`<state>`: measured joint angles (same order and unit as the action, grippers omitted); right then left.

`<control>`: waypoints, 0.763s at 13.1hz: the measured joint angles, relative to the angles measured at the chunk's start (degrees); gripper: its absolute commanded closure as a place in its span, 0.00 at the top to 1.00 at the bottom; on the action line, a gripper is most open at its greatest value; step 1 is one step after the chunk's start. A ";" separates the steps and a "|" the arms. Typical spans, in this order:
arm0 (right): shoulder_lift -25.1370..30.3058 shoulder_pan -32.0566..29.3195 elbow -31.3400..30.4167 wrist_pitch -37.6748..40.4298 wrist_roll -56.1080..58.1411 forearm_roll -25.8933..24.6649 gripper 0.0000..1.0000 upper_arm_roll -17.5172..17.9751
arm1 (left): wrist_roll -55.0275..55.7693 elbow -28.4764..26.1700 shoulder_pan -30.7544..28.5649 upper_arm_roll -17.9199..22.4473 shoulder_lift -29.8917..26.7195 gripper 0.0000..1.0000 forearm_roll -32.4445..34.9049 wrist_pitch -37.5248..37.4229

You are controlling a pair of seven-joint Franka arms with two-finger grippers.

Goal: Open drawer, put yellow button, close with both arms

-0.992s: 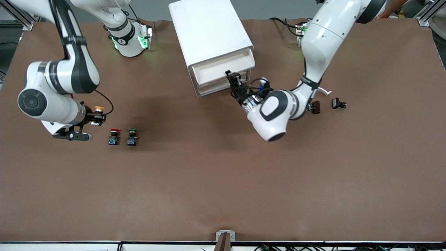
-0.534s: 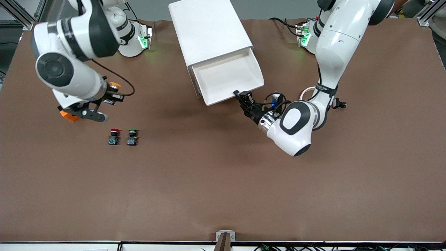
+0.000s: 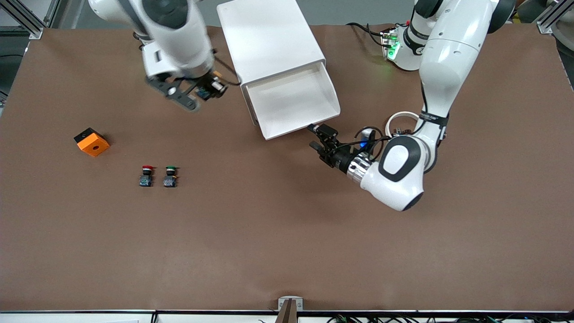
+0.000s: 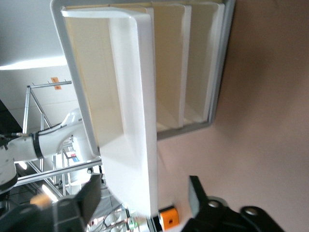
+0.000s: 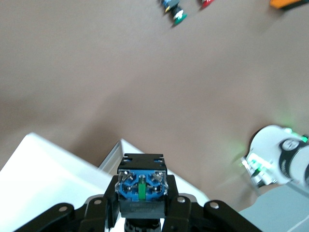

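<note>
You have an orange block [image 3: 92, 142] lying on the brown surface [image 3: 287, 242] toward the right arm's end. Nearer the front camera, a red-capped button [image 3: 145, 176] stands just beside a green-capped button [image 3: 170, 176].

The right gripper [image 5: 141, 205] is clamped on the yellow button [image 5: 142, 189], its blue underside facing the camera, above a white cabinet [image 5: 43, 179]. Far off on the brown table [image 5: 120, 82] sit two more buttons [image 5: 175, 13].

The yellow button [image 5: 142, 192] shows only its blue underside, its cap hidden between the right gripper [image 5: 143, 205] fingers. The cabinet [image 3: 268, 40] top runs off the frame's edge.
</note>
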<state>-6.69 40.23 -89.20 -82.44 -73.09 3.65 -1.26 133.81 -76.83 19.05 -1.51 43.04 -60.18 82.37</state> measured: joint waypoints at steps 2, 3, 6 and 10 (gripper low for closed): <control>-0.86 2.70 0.29 -4.12 -7.50 2.84 0.24 -0.01 | -0.07 2.92 -2.22 1.71 -0.14 1.00 0.40 -0.03; -1.58 3.13 0.31 -7.15 -10.89 3.99 0.24 -0.07 | -0.60 4.32 -3.35 2.42 -0.21 1.00 1.97 -0.10; -5.02 5.68 0.36 -15.19 -19.78 5.03 0.24 -0.12 | -5.98 5.91 -4.80 4.02 -0.66 1.00 9.44 -0.23; -10.08 8.00 0.45 -21.94 -26.18 5.09 0.24 -0.14 | -13.71 6.24 -4.79 11.05 -1.53 1.00 11.43 -0.23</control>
<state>-16.77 48.23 -88.75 -104.38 -99.27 8.74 -1.40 120.10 -70.58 14.26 9.55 41.51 -48.75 82.14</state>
